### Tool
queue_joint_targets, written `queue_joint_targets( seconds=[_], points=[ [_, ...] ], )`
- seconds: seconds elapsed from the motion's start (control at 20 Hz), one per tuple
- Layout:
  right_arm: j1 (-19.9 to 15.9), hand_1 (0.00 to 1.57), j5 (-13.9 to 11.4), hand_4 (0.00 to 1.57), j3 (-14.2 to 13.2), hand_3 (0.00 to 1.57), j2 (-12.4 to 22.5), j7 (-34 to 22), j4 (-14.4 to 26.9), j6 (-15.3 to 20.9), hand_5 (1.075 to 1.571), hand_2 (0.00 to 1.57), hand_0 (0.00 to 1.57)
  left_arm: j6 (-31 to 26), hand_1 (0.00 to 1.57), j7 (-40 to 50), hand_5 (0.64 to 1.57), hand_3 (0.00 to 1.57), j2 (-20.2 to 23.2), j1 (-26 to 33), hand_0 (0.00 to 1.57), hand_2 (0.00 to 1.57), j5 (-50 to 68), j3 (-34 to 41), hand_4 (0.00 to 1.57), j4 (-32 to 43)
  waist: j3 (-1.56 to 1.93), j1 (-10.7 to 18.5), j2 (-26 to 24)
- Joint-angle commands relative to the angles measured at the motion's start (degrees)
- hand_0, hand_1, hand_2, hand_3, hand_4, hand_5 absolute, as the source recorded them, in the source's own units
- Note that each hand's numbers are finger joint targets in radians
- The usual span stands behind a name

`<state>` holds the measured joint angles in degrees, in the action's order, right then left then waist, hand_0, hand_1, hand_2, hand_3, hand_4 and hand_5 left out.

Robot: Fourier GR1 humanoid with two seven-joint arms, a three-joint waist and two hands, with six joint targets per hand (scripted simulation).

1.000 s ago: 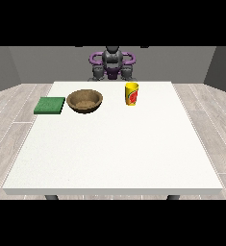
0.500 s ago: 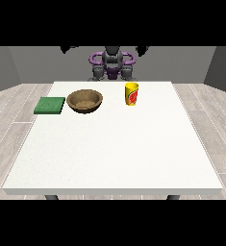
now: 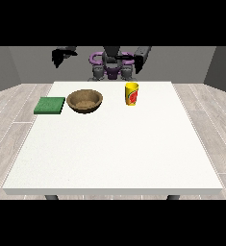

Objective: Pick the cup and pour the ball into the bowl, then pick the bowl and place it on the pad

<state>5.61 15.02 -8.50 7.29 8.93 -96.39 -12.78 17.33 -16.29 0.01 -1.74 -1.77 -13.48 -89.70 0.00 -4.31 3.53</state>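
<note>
A yellow cup [image 3: 131, 93] with a red mark stands upright on the white table [image 3: 114, 149], near its far edge. The ball does not show; the cup's inside is hidden. Left of the cup sits a brown bowl [image 3: 85, 101], and a flat green pad [image 3: 50, 105] lies left of the bowl. Both hands are raised above and behind the table's far edge, holding nothing. The hand at the view's left [image 3: 57, 57] hangs with relaxed fingers, beyond the bowl. The hand at the view's right [image 3: 138, 64] is up behind the cup with straight fingers.
The robot's torso [image 3: 112, 65] stands behind the far edge. The cup, the bowl and the pad form a row along the far part of the table. Wooden floor surrounds the table.
Both arms have come down from above the top of the view, so the hands now show above the far edge. Cup, bowl and pad have not moved.
</note>
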Motion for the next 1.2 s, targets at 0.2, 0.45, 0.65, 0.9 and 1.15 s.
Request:
queue_joint_targets(
  seconds=[0.2,0.45,0.65,0.9,1.15],
  points=[
    [-1.6,0.0,1.6,0.24,-5.4,0.0,3.8,6.0,6.3,-4.9,1.57,0.0,0.0,-4.4,0.0,-9.6,1.474,0.0,3.3,-6.6,0.0,0.0,3.6,9.4,0.0,13.2,-0.01,-0.7,2.7],
    [-4.2,0.0,1.1,0.24,-4.6,0.0,4.5,7.0,10.0,-7.9,1.571,0.0,0.0,0.0,0.0,-12.0,1.454,0.0,0.2,-14.4,0.0,0.0,0.7,11.0,0.0,23.9,0.0,-2.1,3.2],
    [-4.6,0.0,0.2,0.24,-5.8,0.0,4.2,10.2,12.3,-7.6,1.57,0.0,0.0,-4.0,0.0,-18.0,1.47,0.0,3.4,-17.1,0.0,0.0,3.9,16.2,0.0,30.8,-0.02,-2.6,4.8],
    [-3.5,0.0,2.4,0.27,-6.1,0.0,5.3,9.8,10.2,-11.1,1.57,0.0,0.0,0.5,0.61,-23.7,1.462,0.0,2.4,-19.9,0.61,0.0,2.4,18.7,0.0,40.7,-0.02,-6.0,6.9],
    [-6.4,0.0,7.3,0.22,-9.5,0.0,10.6,8.9,10.4,-16.3,1.57,0.0,0.0,12.1,1.3,-30.2,1.561,1.57,0.0,-20.5,1.3,1.57,-1.5,17.1,1.15,45.6,-0.03,-10.1,10.8]
  ],
)
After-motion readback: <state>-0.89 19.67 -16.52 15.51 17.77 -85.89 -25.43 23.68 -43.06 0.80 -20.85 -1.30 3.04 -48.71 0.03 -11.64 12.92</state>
